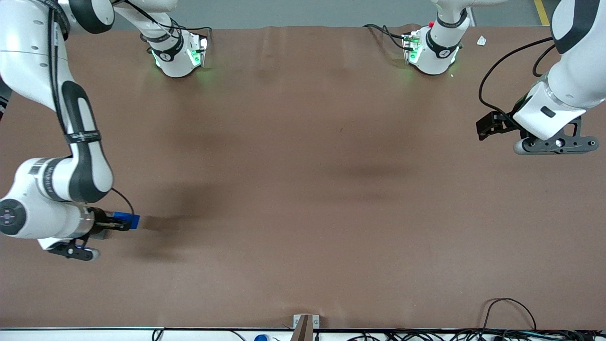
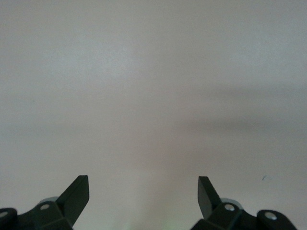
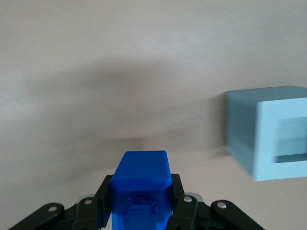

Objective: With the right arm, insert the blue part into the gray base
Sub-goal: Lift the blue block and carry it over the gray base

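My right gripper (image 1: 124, 221) is low over the brown table at the working arm's end and is shut on the blue part (image 1: 129, 220), which sticks out past the fingertips. In the right wrist view the gripper (image 3: 140, 203) clamps the blue part (image 3: 141, 179) between both black fingers (image 3: 106, 194). The gray base (image 3: 268, 132) stands on the table beside and ahead of the held part, apart from it, its square recess open to the camera. In the front view the gray base is hidden under the right arm (image 1: 57, 189).
The two arm bases (image 1: 177, 52) (image 1: 433, 47) stand at the table's edge farthest from the front camera. Cables (image 1: 506, 312) lie along the near edge. A small white scrap (image 1: 481, 41) lies toward the parked arm's end.
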Controlling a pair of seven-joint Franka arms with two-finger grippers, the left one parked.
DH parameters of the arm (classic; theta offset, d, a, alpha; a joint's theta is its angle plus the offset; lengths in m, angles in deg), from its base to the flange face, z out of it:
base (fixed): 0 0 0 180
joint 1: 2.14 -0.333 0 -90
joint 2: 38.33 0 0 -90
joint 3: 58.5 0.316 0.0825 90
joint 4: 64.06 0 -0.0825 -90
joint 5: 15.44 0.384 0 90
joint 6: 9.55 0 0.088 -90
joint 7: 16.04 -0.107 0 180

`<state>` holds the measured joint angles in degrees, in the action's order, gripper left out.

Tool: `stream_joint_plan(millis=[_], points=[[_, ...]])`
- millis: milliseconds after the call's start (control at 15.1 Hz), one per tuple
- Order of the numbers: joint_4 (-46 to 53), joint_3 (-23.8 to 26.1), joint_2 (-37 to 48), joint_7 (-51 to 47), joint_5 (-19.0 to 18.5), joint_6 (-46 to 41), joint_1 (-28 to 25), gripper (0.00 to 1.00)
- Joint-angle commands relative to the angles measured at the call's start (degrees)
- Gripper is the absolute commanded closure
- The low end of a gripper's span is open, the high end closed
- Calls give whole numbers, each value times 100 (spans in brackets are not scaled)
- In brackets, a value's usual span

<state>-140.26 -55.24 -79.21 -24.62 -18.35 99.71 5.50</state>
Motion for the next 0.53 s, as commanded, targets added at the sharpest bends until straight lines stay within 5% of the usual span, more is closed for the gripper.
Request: stream_joint_plan(millis=[0, 463], points=[[263, 105, 27, 470, 89, -264, 377, 100], [370, 69, 80, 1666, 10, -265, 913, 100]])
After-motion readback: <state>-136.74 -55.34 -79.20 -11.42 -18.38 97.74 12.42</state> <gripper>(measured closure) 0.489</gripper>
